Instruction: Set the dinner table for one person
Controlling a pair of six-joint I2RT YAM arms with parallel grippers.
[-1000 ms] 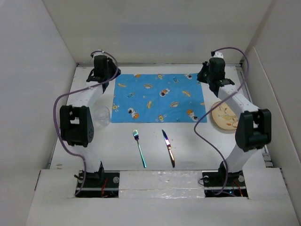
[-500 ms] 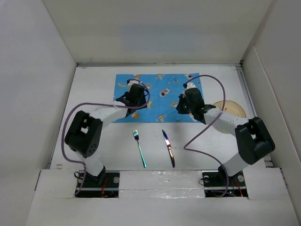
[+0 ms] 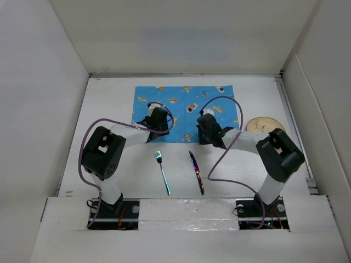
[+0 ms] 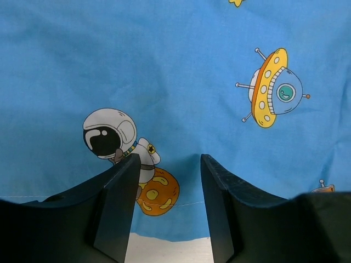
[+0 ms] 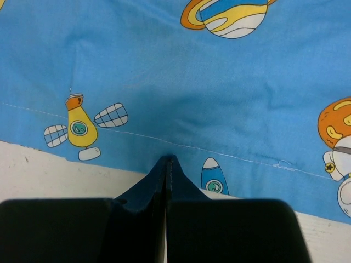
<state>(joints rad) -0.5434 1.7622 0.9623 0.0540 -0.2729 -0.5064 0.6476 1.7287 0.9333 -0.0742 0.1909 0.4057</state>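
A blue cartoon-print placemat (image 3: 186,96) lies flat at the middle back of the white dinner table (image 3: 109,93). My left gripper (image 3: 157,129) (image 4: 170,161) is open, with its fingers either side of the placemat's (image 4: 181,66) near hem by an astronaut print. My right gripper (image 3: 204,137) (image 5: 166,159) is shut at the same near hem of the placemat (image 5: 164,71). A thin line of stitching shows just beyond its closed fingers. A fork (image 3: 163,172) and a knife (image 3: 196,172) lie side by side in front of the placemat. A round plate (image 3: 266,125) sits to its right.
White walls (image 3: 49,109) enclose the table on the left, back and right. Purple cables (image 3: 222,159) loop from both arms over the table. Bare white table (image 4: 164,249) (image 5: 44,170) shows just below the placemat's edge in both wrist views.
Both arms swept from the placemat's back corners forward to its near edge. The right gripper closed. The cup seen earlier at the left is now hidden behind the left arm.
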